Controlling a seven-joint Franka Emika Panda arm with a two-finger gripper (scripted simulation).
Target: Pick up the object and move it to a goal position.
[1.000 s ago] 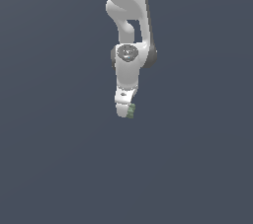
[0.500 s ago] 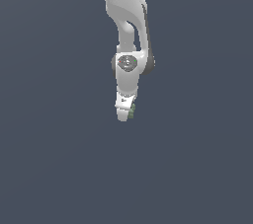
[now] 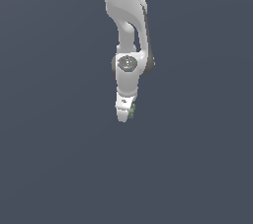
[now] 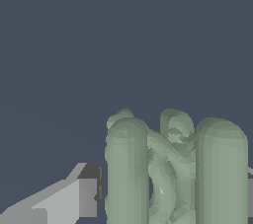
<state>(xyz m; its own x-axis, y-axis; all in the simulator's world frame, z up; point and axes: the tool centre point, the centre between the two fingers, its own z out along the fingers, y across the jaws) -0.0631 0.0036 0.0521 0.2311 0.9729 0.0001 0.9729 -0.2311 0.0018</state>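
The gripper (image 3: pixel 126 114) hangs at the end of the white arm (image 3: pixel 129 30), pointing down against a plain slate-grey background (image 3: pixel 49 119); its fingers are closed onto the object (image 3: pixel 132 111), a small pale green thing that shows only as a ridged sliver on the side of the fingers toward the exterior view's right; most of it is hidden behind the white finger in that view. In the wrist view the object (image 4: pixel 170 168) fills the space between the fingers; it appears as several rounded, upright pale green columns joined by a lumpy middle part, and a grey finger pad (image 4: pixel 89 196) presses against its side, with a thin edge of the other finger just visible on the opposite side. Above the gripper, the wrist housing carries a round grey joint cap (image 3: pixel 127 63) facing the camera; a dark grey band runs along the link above it on the exterior view's right. The arm rises from there out of the top of the exterior view; no surface is discernible beneath the gripper, only the even grey backdrop.
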